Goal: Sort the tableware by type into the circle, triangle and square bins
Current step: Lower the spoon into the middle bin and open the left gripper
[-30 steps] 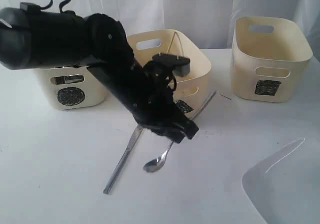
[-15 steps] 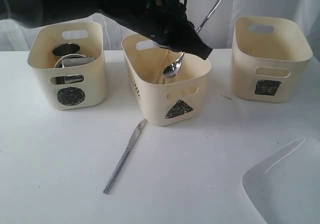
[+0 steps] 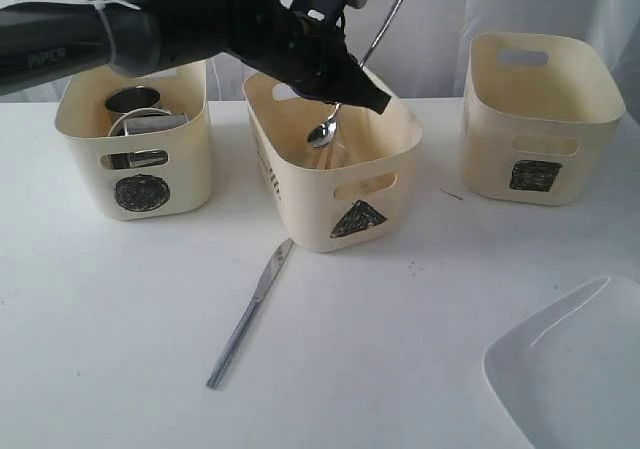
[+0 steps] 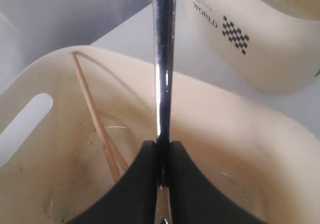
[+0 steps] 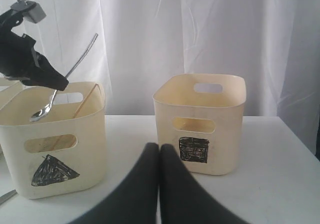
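Upper centre: left fingers [image 3: 372,95] pinch spoon [image 3: 322,131] above triangle bin [image 3: 372,184]; apparently the placing step, release next. Right fingers [image 5: 145,184] closed, empty.

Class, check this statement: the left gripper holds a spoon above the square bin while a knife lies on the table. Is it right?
Not quite: the bin is wrong. The left gripper holds the spoon above the triangle bin, as the exterior view shows. The knife does lie on the table.
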